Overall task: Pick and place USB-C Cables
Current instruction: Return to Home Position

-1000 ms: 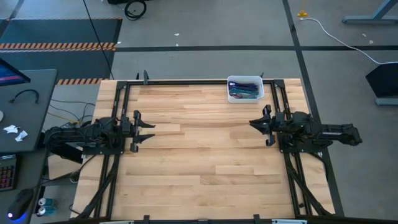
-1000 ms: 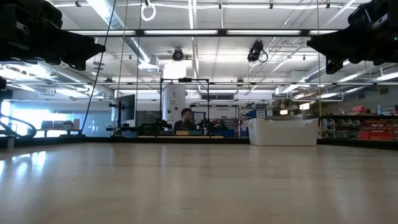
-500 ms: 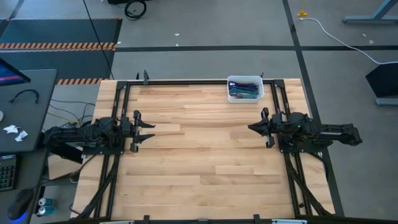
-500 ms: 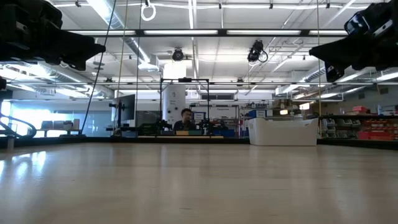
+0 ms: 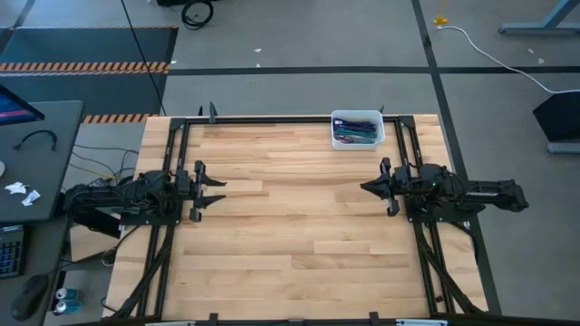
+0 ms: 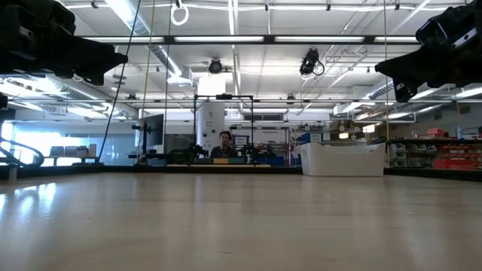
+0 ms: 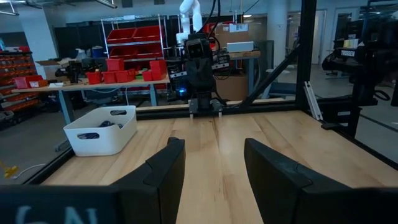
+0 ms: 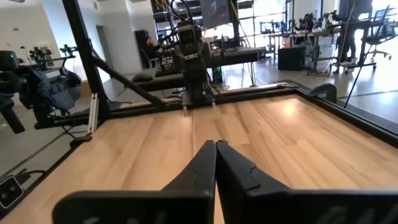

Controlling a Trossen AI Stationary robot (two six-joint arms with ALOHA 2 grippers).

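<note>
The USB-C cables (image 5: 355,134) lie as a green, teal and blue heap inside a white rectangular bin (image 5: 377,119) at the table's far edge, right of the middle. The bin also shows in the left wrist view (image 7: 99,132) and the low view (image 6: 343,159). My left gripper (image 5: 216,191) hovers open and empty over the table's left side (image 7: 214,174). My right gripper (image 5: 365,187) hovers shut and empty over the right side, nearer than the bin (image 8: 216,163). Both are well above the tabletop.
The wooden tabletop (image 5: 290,226) lies bare between the two arms. Black frame rails (image 5: 272,119) run along the far edge and both sides. A desk with a keyboard (image 5: 11,244) stands beyond the left edge. A person (image 6: 225,143) sits far off in the room.
My right gripper has gone a little down and toward the table's near edge, staying over the right side. The left arm, the bin and the cables have kept still.
</note>
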